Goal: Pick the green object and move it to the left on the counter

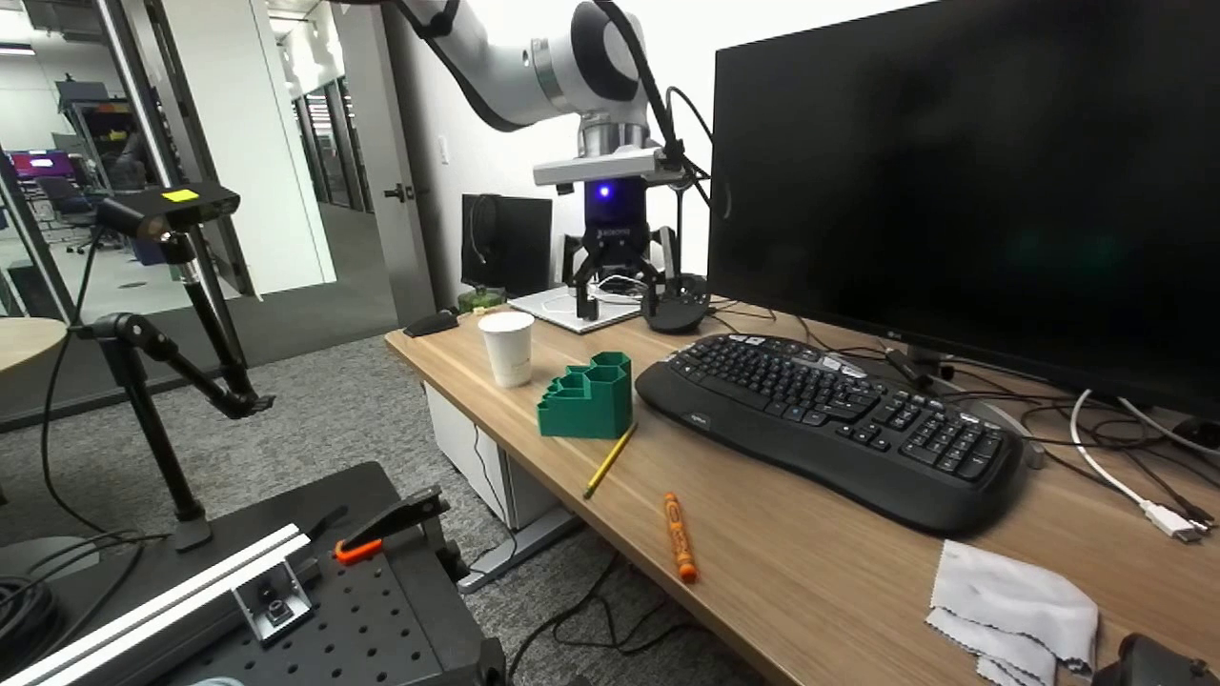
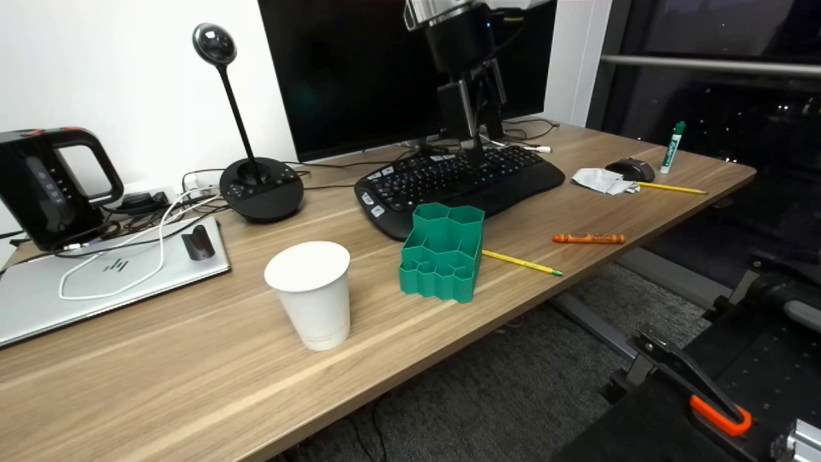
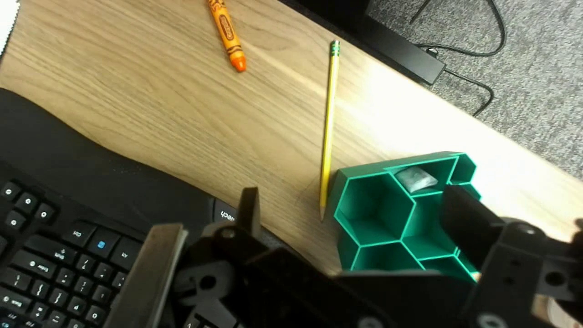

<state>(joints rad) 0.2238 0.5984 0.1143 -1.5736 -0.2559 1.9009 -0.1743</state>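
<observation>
A: State of the hand [image 1: 619, 305]?

B: Released. Fingers well spread in the wrist view; a gap between them shows in an exterior view too.

A: Position of the holder [image 1: 585, 405]?

B: Upright on the surface [image 2: 211, 359], near the front edge, lower than the hand and apart from it. Seen from the wrist, one fingertip overlaps its compartments; the other shows at the edge of the keyboard [image 1: 829, 429].

A: Contents?

B: A small pale piece [image 3: 415, 179] in one compartment. Cannot tell what it is.

A: Neighbours?

B: Pencil [image 1: 610, 460] lying just beside the holder, sharpened end toward it; contact cannot be told. Crayon [image 1: 680, 538] past the pencil, also flat on the surface.

A: Anything in the way?

B: Cup [image 2: 311, 295], upright, near the holder on the side away from the pencil, not touching. Keyboard close on another side, a strip of wood between. Monitor [image 1: 953, 191] behind the keyboard.

A: Farther off?

B: Cloth [image 1: 1015, 610] past the keyboard's far end, mouse [image 2: 632, 170] beside it, then a marker [image 2: 673, 147] on end.
</observation>
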